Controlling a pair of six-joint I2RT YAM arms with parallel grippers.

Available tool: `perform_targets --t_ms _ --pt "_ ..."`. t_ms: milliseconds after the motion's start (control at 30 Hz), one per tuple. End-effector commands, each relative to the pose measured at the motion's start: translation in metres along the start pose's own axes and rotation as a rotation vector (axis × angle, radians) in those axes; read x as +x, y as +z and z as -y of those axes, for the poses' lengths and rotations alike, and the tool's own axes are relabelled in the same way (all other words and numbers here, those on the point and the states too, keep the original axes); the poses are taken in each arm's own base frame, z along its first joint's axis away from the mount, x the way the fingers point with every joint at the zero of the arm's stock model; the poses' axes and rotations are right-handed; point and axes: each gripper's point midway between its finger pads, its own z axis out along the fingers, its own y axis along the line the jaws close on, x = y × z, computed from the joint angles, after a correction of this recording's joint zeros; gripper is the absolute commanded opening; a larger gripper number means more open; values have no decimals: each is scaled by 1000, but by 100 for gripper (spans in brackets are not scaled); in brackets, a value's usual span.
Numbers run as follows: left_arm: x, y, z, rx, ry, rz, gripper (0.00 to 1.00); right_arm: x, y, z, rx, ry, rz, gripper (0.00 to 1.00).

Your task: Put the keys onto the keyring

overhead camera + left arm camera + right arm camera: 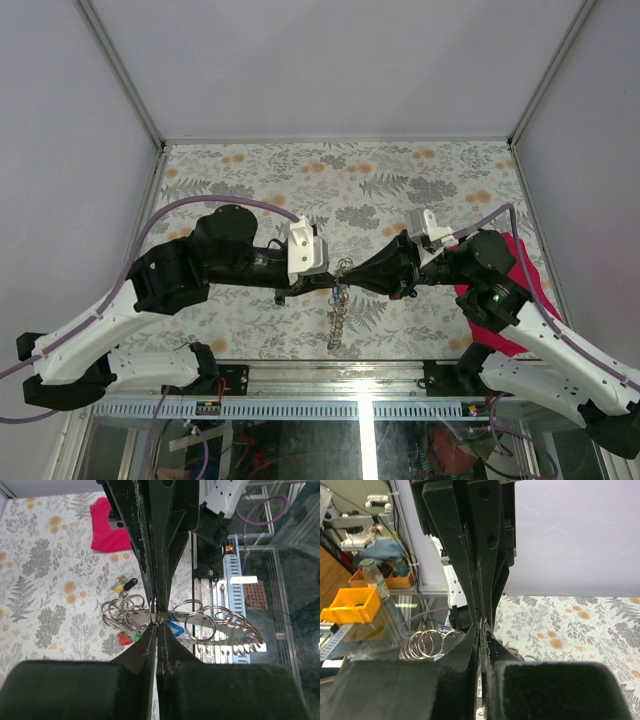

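Note:
My left gripper [335,277] and right gripper [351,273] meet tip to tip above the table's near middle. Both are shut on the thin silvery keyring [155,611], which is held in the air. In the left wrist view my left gripper [156,624] pinches it from below and the right fingers [162,555] from above. The link chain [336,322] hangs down from the ring and shows as large loops [210,625]. A blue key [176,628] hangs at the ring. Red [124,638] and green [137,638] keys show below the loops. Yellow [119,587] and black [131,584] keys lie on the table. In the right wrist view my right gripper [481,626] is shut.
A crimson cloth [517,285] lies on the floral tablecloth [300,180] at the right, partly under the right arm, and shows in the left wrist view [107,527]. White walls enclose the table on three sides. The metal front rail [330,385] runs along the near edge.

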Motion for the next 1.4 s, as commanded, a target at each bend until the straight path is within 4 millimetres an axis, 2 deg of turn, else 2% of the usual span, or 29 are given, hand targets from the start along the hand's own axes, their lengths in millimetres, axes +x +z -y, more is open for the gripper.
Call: perform_targets --t_ms 0,133,333,467,600,833,1167,1233,1367 --pt "-24 1 -1 -18 -9 138 0 -73 -6 -12 11 -127 281 0" --pt "-38 0 1 -16 -11 233 1 -84 -11 -10 40 -125 372 0" --pt "-58 -9 -2 -58 -6 366 15 -87 -12 -15 15 -129 388 0" --pt "-71 -20 -12 -135 -8 464 24 -86 -12 -20 -10 -139 375 0" --pt "-74 -27 -10 -143 -4 512 31 -85 -13 -23 -22 -146 366 0" --pt "-74 -21 0 -73 6 510 35 -88 -12 -25 -34 -155 351 0" --pt "-66 -11 1 -51 -8 478 34 -92 -14 -27 -28 -160 360 0" --pt "-65 -11 2 -49 -8 474 31 -92 -14 -27 -28 -162 358 0" --pt "-66 -9 1 -43 -8 473 17 -92 -13 -26 -31 -162 356 0"
